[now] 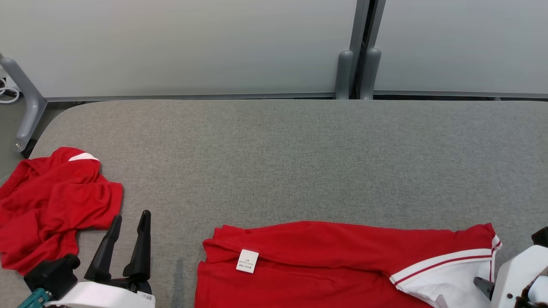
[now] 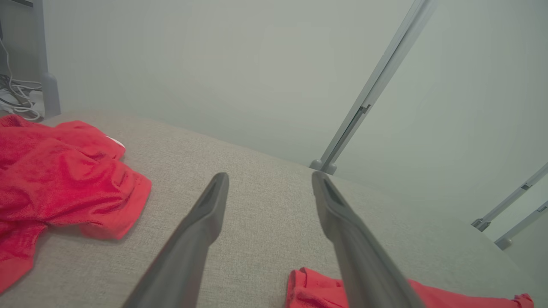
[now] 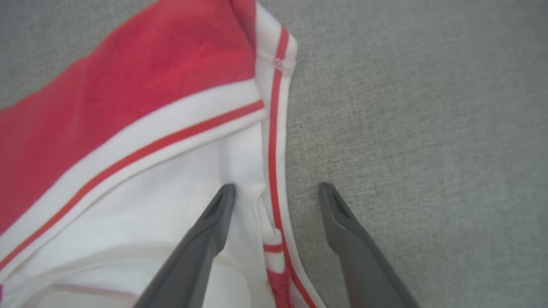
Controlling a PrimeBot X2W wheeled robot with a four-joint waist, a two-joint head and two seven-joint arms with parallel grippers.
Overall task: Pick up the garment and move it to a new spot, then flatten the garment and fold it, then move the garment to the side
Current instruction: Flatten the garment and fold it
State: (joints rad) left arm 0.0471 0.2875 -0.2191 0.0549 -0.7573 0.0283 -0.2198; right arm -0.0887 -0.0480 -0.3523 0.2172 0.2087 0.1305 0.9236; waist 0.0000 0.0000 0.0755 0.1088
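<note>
The shirt (image 1: 325, 261) lies spread along the bench's (image 1: 299, 149) near edge, red with white striped trim (a label (image 1: 247, 261) shows near its left end). The right tool (image 3: 277, 188) is released, fingers straddling the trim's edge. The left tool (image 1: 132, 215) gapes empty above the bench, beside a crumpled red heap (image 1: 51, 205).

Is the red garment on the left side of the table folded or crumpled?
Crumpled: the left red garment lies bunched in irregular wrinkles, not flat.
</note>
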